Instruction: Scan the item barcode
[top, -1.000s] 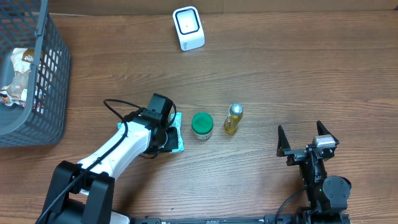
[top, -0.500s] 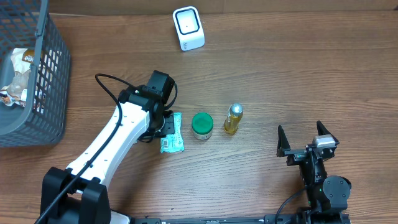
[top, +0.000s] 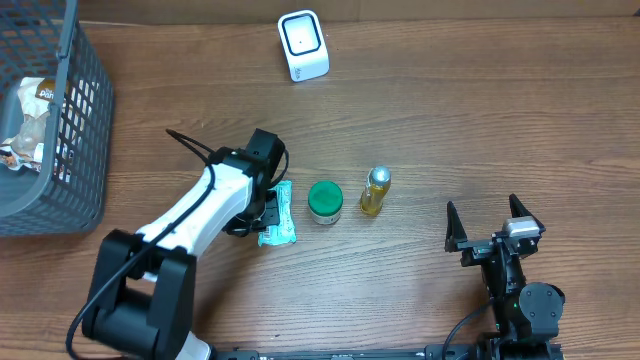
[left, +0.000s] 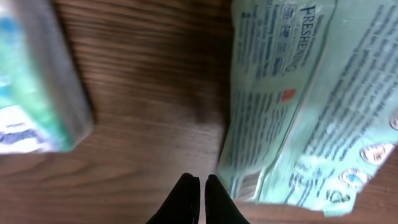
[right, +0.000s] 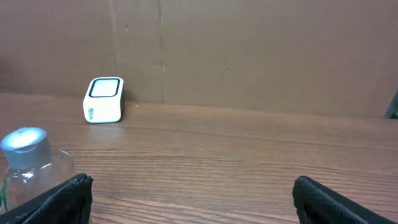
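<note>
Spanning everything, wood-grain table (top: 450, 120), white scanner (top: 303, 45) near brown wall (right: 249, 50) (plain panels)

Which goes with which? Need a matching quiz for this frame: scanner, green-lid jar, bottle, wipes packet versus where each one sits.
Things:
1. white scanner
2. green-lidded jar
3. bottle
4. wipes packet

Places:
A. middle of the row of three
B. lying right beside the shut left gripper
C. alone at the far side, away from the row
D. end of the row nearest the open right gripper

Pairs: 1-C, 2-A, 3-D, 4-B
</note>
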